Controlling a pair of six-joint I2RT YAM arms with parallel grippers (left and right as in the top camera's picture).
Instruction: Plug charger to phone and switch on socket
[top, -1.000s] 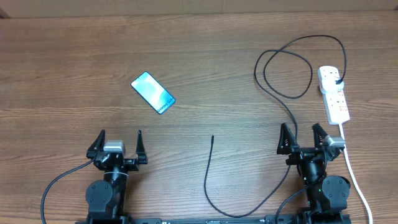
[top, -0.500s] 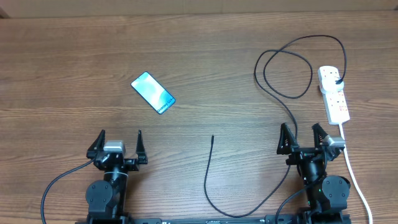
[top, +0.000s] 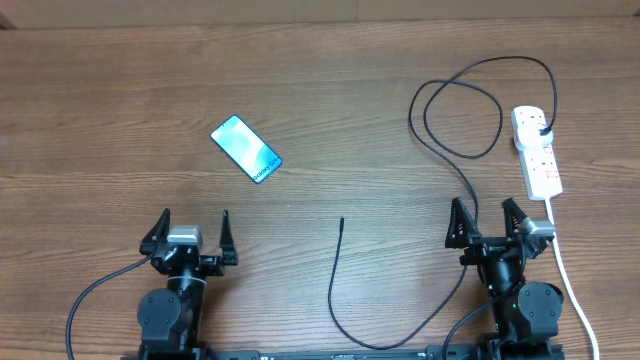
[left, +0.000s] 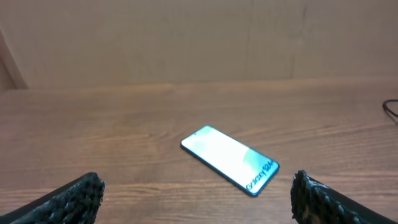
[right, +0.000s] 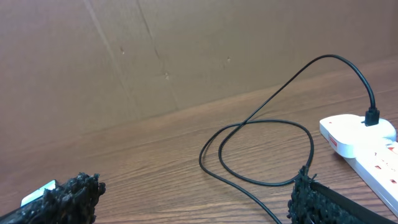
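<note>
The phone lies flat at the left middle of the table, cyan screen up; it also shows in the left wrist view. The black charger cable loops from its plug in the socket at the far right down to a free tip at the table's centre. In the right wrist view the cable loops ahead and the socket lies at right. My left gripper is open and empty, nearer than the phone. My right gripper is open and empty, beside the cable.
The socket's thick white cord runs down the right edge past my right arm. A brown cardboard wall stands behind the wooden table.
</note>
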